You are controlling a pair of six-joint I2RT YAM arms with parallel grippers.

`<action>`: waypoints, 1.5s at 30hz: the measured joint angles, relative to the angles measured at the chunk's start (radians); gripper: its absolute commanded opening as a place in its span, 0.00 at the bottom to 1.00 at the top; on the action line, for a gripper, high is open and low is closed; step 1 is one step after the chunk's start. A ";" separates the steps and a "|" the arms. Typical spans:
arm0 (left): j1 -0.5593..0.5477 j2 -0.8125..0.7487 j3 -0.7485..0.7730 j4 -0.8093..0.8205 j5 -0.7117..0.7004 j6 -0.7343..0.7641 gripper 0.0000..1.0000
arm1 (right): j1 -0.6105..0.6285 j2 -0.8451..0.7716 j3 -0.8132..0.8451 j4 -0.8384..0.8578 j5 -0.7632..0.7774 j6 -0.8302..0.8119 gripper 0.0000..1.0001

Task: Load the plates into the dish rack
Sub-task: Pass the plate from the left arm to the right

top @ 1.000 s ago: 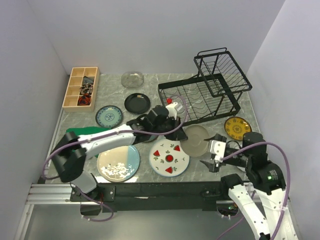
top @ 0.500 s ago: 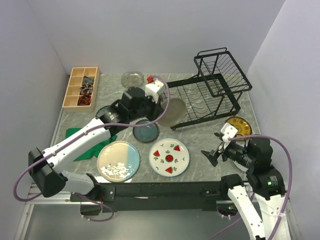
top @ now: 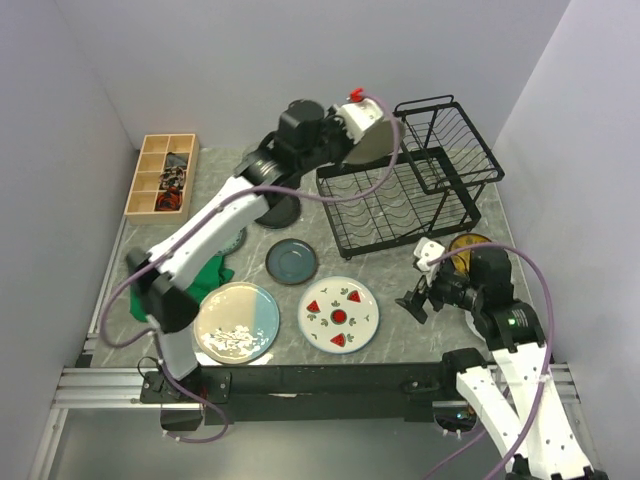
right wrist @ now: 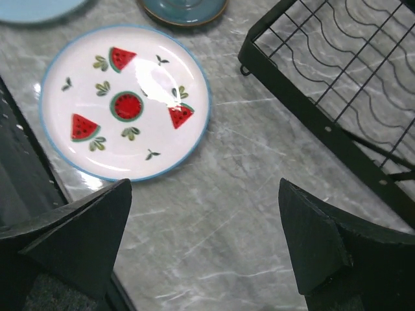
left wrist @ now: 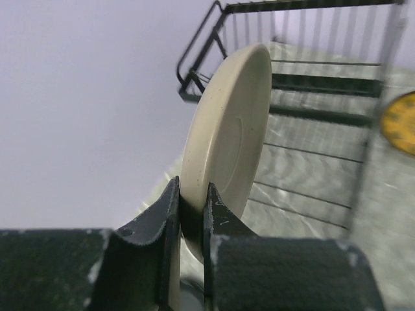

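My left gripper (top: 352, 122) (left wrist: 191, 194) is shut on the rim of a taupe plate (top: 370, 140) (left wrist: 227, 136), held on edge above the far left corner of the black wire dish rack (top: 400, 195) (left wrist: 311, 84). On the table lie a slate-blue plate (top: 291, 261), a watermelon plate (top: 338, 313) (right wrist: 123, 103) and a cream-and-blue plate (top: 236, 320). A black plate (top: 283, 212) and a yellow plate (top: 466, 243) are partly hidden by the arms. My right gripper (top: 425, 287) (right wrist: 204, 188) hangs open over bare marble between the watermelon plate and the rack (right wrist: 337, 65).
A wooden compartment box (top: 162, 175) stands at the far left. A green cloth (top: 215, 272) lies under the left arm, next to a blue patterned plate (top: 233, 240). The rack's raised upper basket (top: 447, 128) sits at its right. White walls enclose the table.
The left arm carried the taupe plate from the table's middle up and back to above the rack, uncovering the slate-blue plate. The right gripper opened wider and shifted toward the rack's front.
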 measured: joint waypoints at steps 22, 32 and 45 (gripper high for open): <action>0.134 0.388 0.328 0.309 0.179 0.156 0.01 | -0.020 0.192 -0.053 0.197 0.335 0.043 1.00; 0.127 0.261 0.183 0.261 0.290 0.056 0.01 | -0.020 0.196 0.190 -0.127 0.050 -0.156 1.00; 0.123 -0.282 -0.197 0.079 0.546 -0.130 0.01 | -0.020 0.451 1.104 -0.364 -0.055 -0.124 0.99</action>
